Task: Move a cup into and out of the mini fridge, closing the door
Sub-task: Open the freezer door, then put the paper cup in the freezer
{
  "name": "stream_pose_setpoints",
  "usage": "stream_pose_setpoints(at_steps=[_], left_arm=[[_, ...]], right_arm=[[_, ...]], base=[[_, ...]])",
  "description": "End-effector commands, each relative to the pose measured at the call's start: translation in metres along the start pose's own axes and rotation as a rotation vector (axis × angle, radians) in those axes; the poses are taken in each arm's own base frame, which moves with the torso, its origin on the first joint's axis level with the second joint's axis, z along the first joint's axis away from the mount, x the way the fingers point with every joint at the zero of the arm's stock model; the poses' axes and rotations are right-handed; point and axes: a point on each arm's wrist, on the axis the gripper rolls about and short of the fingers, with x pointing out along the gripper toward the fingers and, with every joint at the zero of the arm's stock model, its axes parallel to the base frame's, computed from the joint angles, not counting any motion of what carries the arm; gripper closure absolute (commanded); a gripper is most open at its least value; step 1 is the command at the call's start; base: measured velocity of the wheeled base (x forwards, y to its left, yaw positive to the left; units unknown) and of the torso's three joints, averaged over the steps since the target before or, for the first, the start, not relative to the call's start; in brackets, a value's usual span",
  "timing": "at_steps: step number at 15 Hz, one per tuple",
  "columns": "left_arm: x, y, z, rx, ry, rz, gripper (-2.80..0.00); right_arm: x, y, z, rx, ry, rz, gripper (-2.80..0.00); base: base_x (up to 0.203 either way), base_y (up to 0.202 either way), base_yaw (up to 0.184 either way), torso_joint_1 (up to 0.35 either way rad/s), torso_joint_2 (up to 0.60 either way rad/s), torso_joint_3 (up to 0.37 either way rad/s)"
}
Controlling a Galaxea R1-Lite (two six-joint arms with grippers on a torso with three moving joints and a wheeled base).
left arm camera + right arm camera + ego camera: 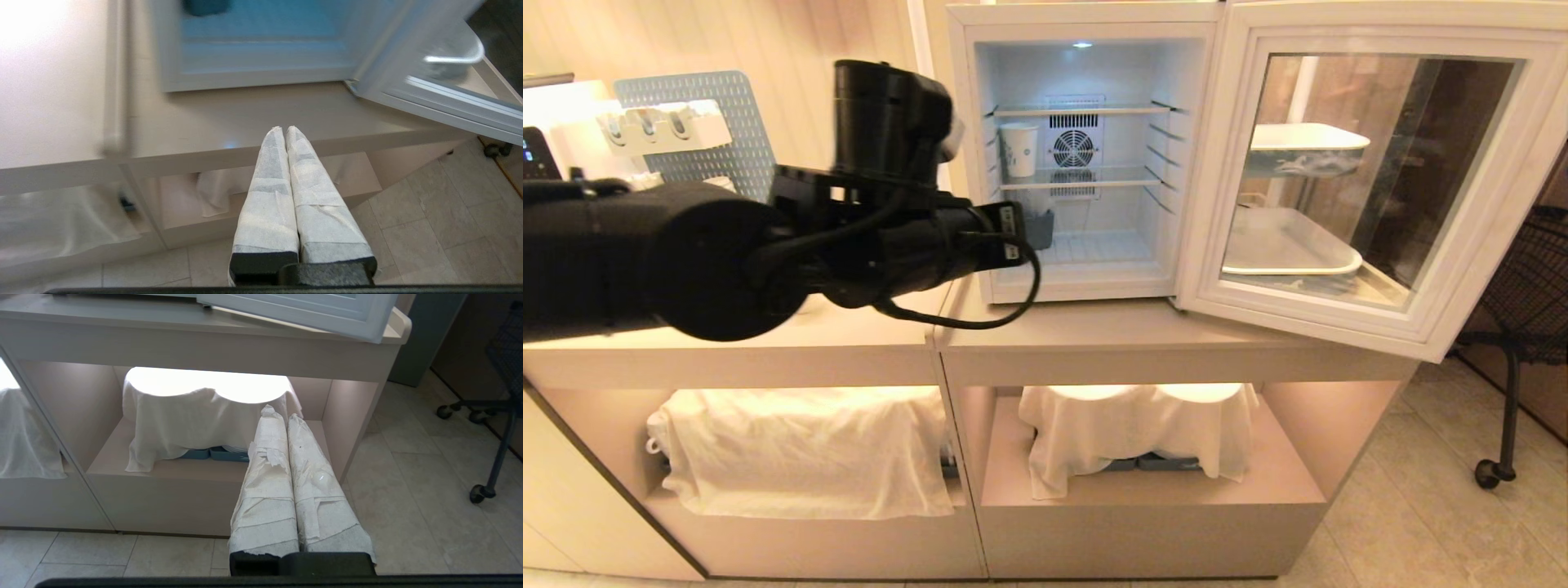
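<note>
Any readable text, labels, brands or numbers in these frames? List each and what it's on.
None fully legible.
Small white paper cup on the middle wire shelf of the white mini fridge: blue print, too small to read.
Dark device at the far left of the countertop: lit digits, too small to read.
White-framed glass door: open, inner side showing, no lettering visible.

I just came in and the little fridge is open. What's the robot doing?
The robot is working with a cup that stands on the middle shelf inside the fridge. The door hangs wide open to the right. The left gripper is shut and empty, out in front of the counter, not in the fridge. The right gripper is shut too, parked low by the cupboard shelf. Nothing is being held.
</note>
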Motion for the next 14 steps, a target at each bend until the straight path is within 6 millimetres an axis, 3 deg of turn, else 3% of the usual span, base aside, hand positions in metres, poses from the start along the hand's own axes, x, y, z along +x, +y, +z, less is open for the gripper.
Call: stream_pose_setpoints(at_steps=[1,3,5,6,8,11,14], left_arm=[[-0.037,0.034,0.02,-0.029,-0.051,0.007,0.0],[-0.067,0.076,0.022,-0.023,-0.044,0.032,0.0],[-0.107,0.117,0.008,0.038,-0.008,0.068,0.0],[-0.129,0.128,-0.002,0.072,0.006,0.065,0.0],[-0.177,0.136,-0.032,0.108,0.034,0.063,0.0],[-0.237,0.131,-0.09,0.133,0.031,0.076,0.0],[-0.276,0.128,-0.15,0.184,0.018,0.089,0.0]], right_arm=[[0.001,0.001,-0.005,-0.001,0.018,0.004,0.0],[0.001,0.001,-0.005,-0.001,0.018,0.004,0.0],[0.001,0.001,-0.005,-0.001,0.018,0.002,0.0],[0.001,0.001,-0.005,-0.001,0.018,0.003,0.0],[0.001,0.001,-0.005,0.0,0.018,0.002,0.0],[0.001,0.001,-0.005,0.0,0.018,0.003,0.0],[0.001,0.001,-0.005,-0.001,0.018,0.002,0.0]], base=[[0.0,0.0,0.0,0.0,0.0,0.0],[0.0,0.0,0.0,0.0,0.0,0.0],[0.0,0.0,0.0,0.0,0.0,0.0],[0.0,0.0,0.0,0.0,0.0,0.0],[0.0,0.0,0.0,0.0,0.0,0.0],[0.0,0.0,0.0,0.0,0.0,0.0],[0.0,0.0,0.0,0.0,0.0,0.0]])
